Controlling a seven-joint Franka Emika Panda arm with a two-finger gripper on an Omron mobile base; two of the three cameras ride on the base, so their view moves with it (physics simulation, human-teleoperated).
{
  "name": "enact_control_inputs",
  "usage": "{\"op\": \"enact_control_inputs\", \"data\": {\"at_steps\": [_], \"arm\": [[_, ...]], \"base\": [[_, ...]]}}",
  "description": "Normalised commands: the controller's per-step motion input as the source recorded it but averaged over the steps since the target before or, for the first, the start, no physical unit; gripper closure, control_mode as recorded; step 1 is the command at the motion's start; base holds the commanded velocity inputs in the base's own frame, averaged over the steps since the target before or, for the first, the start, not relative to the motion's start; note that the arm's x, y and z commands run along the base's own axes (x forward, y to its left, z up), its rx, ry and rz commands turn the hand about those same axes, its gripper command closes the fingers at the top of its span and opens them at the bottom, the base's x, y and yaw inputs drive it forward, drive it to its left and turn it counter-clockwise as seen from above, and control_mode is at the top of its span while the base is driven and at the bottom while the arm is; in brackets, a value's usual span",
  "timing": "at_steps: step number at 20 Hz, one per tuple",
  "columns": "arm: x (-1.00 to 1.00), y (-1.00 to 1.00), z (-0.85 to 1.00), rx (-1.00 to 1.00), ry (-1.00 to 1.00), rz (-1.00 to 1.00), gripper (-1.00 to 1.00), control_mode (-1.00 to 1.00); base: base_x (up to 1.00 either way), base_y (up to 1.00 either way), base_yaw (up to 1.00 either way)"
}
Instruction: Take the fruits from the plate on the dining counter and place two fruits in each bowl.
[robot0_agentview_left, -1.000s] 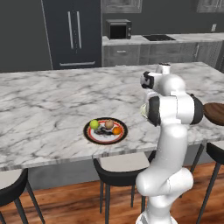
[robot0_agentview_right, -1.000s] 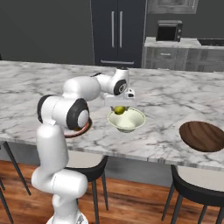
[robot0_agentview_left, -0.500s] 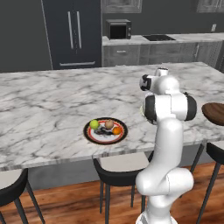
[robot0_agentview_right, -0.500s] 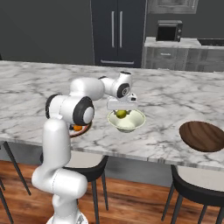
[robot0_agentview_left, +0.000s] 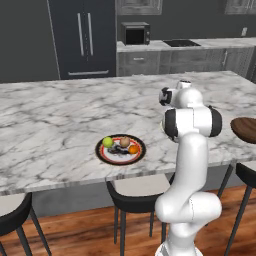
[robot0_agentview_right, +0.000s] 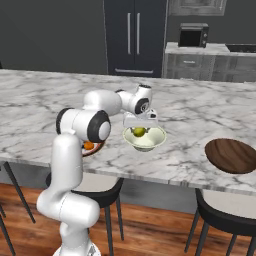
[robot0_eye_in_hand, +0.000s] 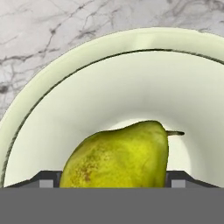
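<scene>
The gripper (robot0_agentview_right: 139, 126) hangs over the pale cream-green bowl (robot0_agentview_right: 145, 140), which stands on the dining counter (robot0_agentview_right: 45, 105) close to its near edge. Between the fingers sits a yellow-green pear (robot0_eye_in_hand: 117, 156), at about rim height over the bowl's white hollow; in the hand view the dark fingertips (robot0_eye_in_hand: 46, 179) flank it on both sides, pinching it. From the right base view the pear (robot0_agentview_right: 139, 132) shows just under the hand, at about the bowl's rim. The plate (robot0_agentview_left: 101, 155), with its black rim and red ring, lies on the same counter near the near edge, well apart from the cream-green bowl and on the other side of the arm. 3 fruits lie on the plate: a bright green one (robot0_agentview_left: 107, 142) at its far left, a tan-brown one (robot0_agentview_left: 124, 142) just beside it, and an orange one (robot0_agentview_left: 133, 149) toward the plate's right edge, touching or nearly touching the tan-brown one. The dark brown wooden bowl (robot0_agentview_right: 233, 155) sits near the counter's near edge as well, beyond the cream-green bowl and apart from it. Black stools (robot0_agentview_right: 226, 220) stand under the counter's near edge, and a dark refrigerator (robot0_agentview_right: 134, 37) and a microwave (robot0_agentview_right: 193, 35) stand at the back wall.
</scene>
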Motion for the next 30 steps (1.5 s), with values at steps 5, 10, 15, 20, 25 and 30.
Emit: {"op": "enact_control_inputs", "data": {"at_steps": [5, 10, 15, 20, 25, 30], "arm": [[0.0, 0.0, -0.04, 0.01, 0.0, 0.0, -1.0, -1.0], [0.0, 0.0, 0.01, 0.0, -0.03, 0.0, -1.0, -1.0], [0.0, 0.0, 0.17, 0.0, 0.0, 0.0, -1.0, -1.0], [-0.2, 0.06, 0.61, 0.0, -0.06, 0.0, -1.0, -1.0], [-0.69, 0.83, 0.21, -0.02, -0.1, 0.0, -1.0, -1.0], [-0.63, 1.0, 0.0, -0.04, -0.06, 0.02, -1.0, -1.0]], "base": [[0.0, 0.0, 0.0], [0.0, 0.0, 0.0], [0.0, 0.0, 0.0], [0.0, 0.0, 0.0], [0.0, 0.0, 0.0], [0.0, 0.0, 0.0]]}}
